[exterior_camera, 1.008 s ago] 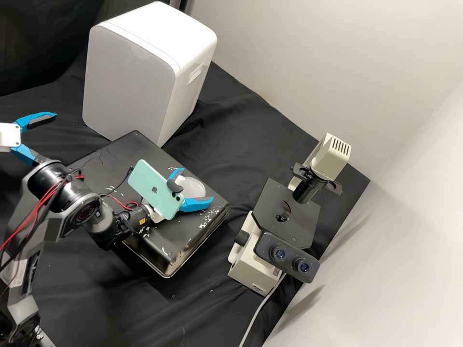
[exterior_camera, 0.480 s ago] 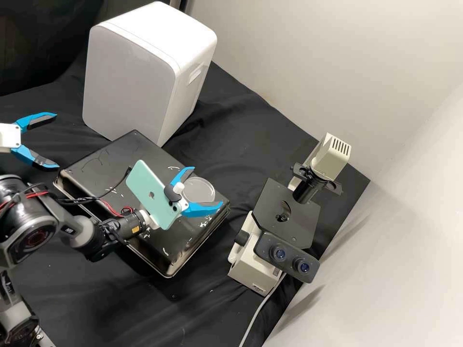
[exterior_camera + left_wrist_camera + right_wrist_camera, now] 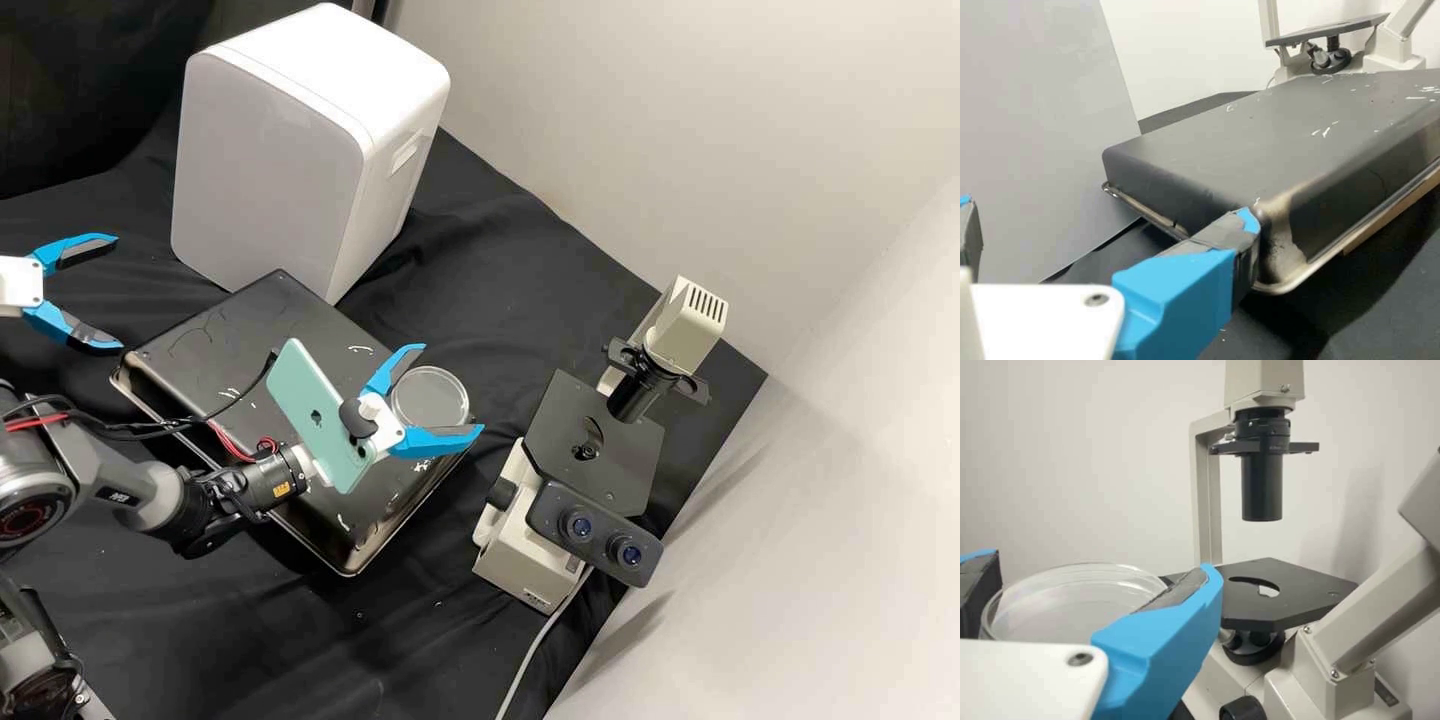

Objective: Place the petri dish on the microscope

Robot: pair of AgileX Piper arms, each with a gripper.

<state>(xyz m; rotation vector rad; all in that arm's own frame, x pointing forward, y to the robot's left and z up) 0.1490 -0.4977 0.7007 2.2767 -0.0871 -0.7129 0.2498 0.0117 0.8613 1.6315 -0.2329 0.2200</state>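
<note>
A black cloth covers the bench. A tall white rounded box stands at the back. In front of it lies an upturned black metal tray flecked with white. Near the tray stands a beige and black microscope, its flat black stage bare. The right gripper clasps a round clear plastic petri dish between its blue fingers. The dish is over the tray corner nearest the microscope, level with the stage but apart from it. The left gripper hangs beside the tray's far corner, fingers spread wide with nothing between them.
</note>
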